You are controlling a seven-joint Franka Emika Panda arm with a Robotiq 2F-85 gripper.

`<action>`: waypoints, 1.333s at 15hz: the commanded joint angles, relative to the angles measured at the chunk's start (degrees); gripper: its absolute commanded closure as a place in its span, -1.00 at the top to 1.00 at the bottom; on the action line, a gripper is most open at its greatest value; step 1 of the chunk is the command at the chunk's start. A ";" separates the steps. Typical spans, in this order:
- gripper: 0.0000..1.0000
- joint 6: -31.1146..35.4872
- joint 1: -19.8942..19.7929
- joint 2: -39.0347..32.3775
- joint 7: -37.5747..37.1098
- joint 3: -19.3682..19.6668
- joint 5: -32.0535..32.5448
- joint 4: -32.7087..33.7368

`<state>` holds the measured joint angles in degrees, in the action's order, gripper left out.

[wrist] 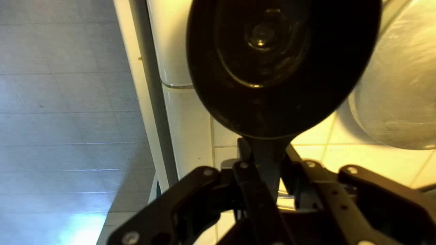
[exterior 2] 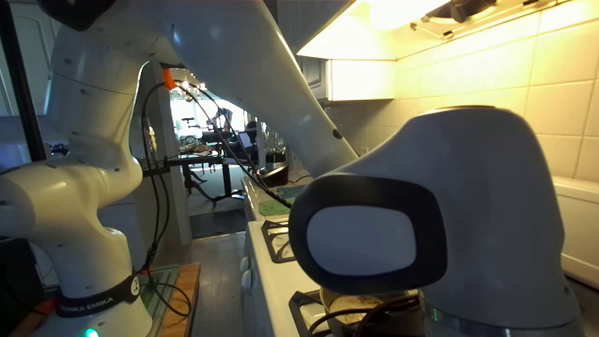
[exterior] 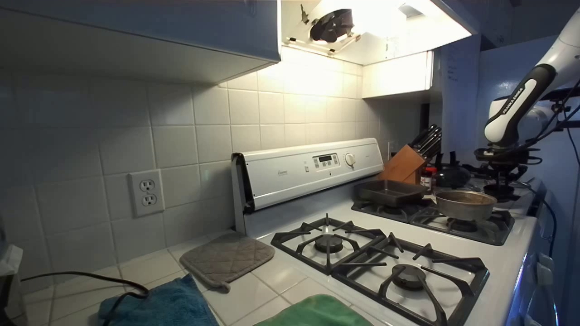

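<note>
A black round utensil (wrist: 272, 112) with a shallow bowl, either a ladle or a small pan, fills the top middle of the wrist view. My gripper (wrist: 268, 154) is shut on its dark handle, with one finger pressed along each side. The utensil hangs over white counter tiles near the stove's end. In an exterior view the gripper (exterior: 500, 174) points down beside a metal pot (exterior: 465, 206) on a burner. A pale round lid or pan (wrist: 402, 85) lies right of the utensil in the wrist view. The gripper is out of frame in the other exterior view.
A square dark pan (exterior: 389, 192) sits on the back burner. Behind it stand a knife block (exterior: 403, 163), a red-capped jar (exterior: 427, 179) and a dark pot (exterior: 453, 175). The counter's edge (wrist: 150, 102) drops to a tiled floor (wrist: 61, 112).
</note>
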<state>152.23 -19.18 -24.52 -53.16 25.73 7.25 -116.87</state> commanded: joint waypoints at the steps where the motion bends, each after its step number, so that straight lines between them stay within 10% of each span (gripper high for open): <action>1: -0.88 0.96 1.21 -2.69 0.62 1.62 -1.06 2.08; 13: -0.88 0.86 1.76 -5.42 0.77 2.18 -1.46 3.32; 15: -0.02 0.87 1.96 -5.36 0.66 2.39 -1.34 3.33; 20: 0.47 0.97 2.16 -4.63 0.80 2.73 -1.41 3.14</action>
<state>152.86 -17.80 -28.55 -53.17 27.45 7.25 -114.72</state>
